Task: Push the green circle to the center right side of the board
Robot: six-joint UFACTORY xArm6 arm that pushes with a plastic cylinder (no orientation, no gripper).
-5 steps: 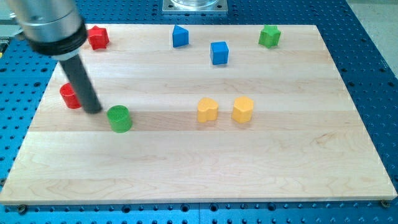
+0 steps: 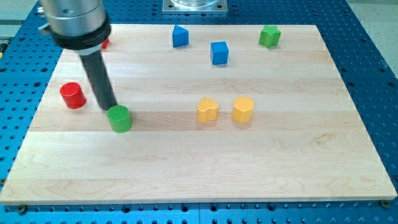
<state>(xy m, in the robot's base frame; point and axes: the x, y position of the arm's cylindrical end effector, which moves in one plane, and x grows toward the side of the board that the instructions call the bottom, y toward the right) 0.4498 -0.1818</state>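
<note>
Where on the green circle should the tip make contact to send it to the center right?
Push on the green circle's left wall, coming from the view's left. My tip sits at its upper-left edge, so it should probably drop slightly toward the view's bottom first; the round wall slips off-center pushes.

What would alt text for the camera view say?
My tip sits just upper left of the green circle, on a wooden board. A red cylinder lies left; two yellow blocks sit mid-board.
</note>
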